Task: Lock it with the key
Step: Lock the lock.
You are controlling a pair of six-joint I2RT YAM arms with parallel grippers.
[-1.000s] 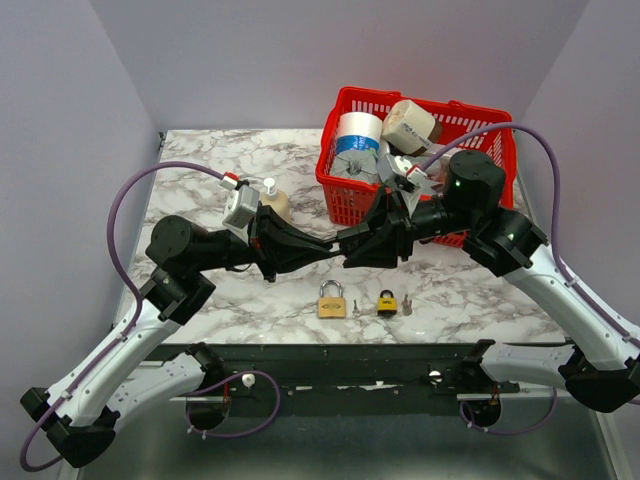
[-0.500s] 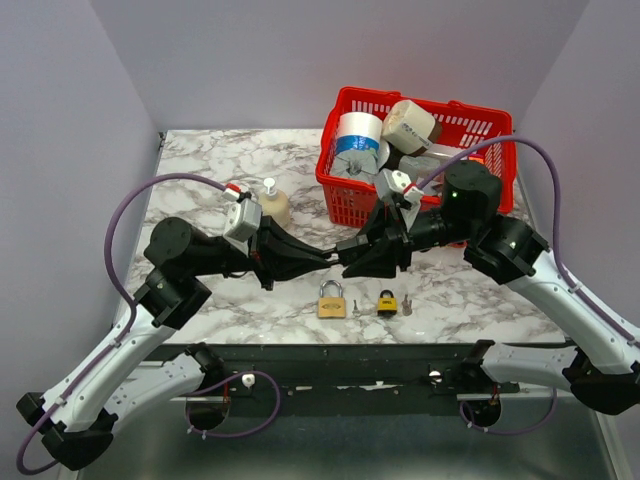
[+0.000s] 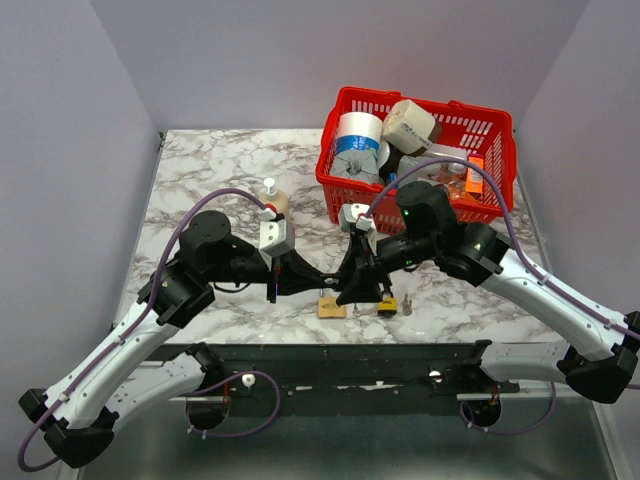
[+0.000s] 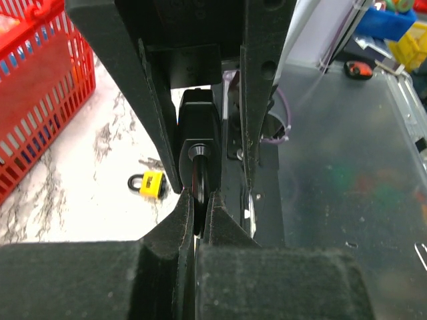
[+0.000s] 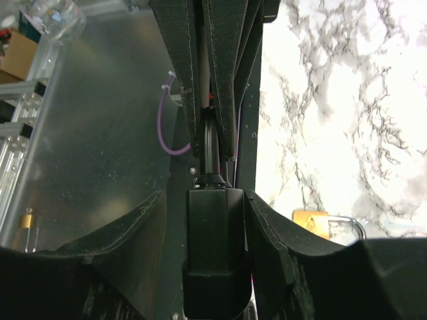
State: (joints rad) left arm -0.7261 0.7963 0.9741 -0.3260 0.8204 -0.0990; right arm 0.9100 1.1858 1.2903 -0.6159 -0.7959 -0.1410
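My right gripper (image 3: pixel 347 284) is shut on a black padlock (image 5: pixel 213 247), its fingers (image 5: pixel 267 227) on both sides of the body. My left gripper (image 3: pixel 322 283) faces it and is shut on the shackle of that lock (image 4: pixel 197 127). The left fingers (image 4: pixel 223 220) pinch the shackle. The two grippers meet high over the table's front edge. A brass padlock (image 3: pixel 331 308) lies beneath them, partly hidden. A small yellow padlock (image 3: pixel 387 304) with loose keys (image 3: pixel 407 304) lies to its right.
A red basket (image 3: pixel 330 185) full of rolls and packets stands at the back right. A small beige pump bottle (image 3: pixel 276 200) stands behind the left arm. The black front rail (image 3: pixel 320 352) runs below the grippers.
Both arms have swung in and down towards the table's front edge. The joined grippers now sit lower, but still high over the table. The left wrist has turned.
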